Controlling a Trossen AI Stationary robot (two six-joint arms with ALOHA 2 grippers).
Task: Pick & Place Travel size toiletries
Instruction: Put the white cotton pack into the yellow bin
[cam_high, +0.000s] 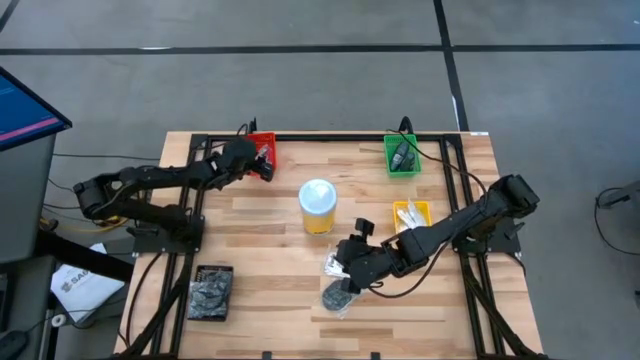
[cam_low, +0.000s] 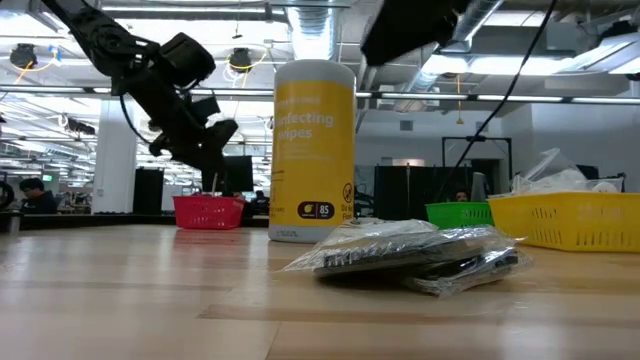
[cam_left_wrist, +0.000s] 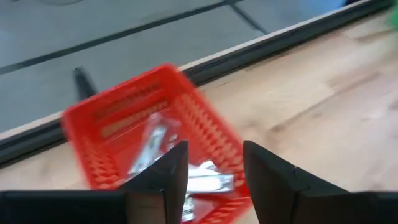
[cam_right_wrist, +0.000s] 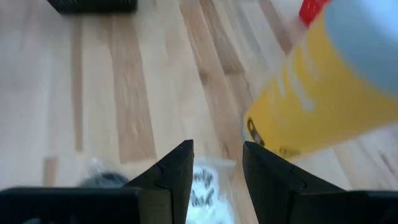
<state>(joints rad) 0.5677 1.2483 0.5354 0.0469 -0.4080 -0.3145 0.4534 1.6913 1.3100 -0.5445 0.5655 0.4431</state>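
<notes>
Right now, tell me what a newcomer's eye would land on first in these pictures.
The tall yellow wipes tub with its white lid stands mid-table and stands out in the low view. At the far edge the left gripper hangs open over the red basket, which holds silvery sachets. The right gripper hovers, jaws apart, well above bagged toiletries lying in front of the tub, with the yellow basket beside that arm.

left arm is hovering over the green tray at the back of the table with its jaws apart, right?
Not the green one. The high view shows the left gripper at the red plastic tray; the left wrist view confirms silvery bits inside it. The jaws are apart, as you said.
</notes>
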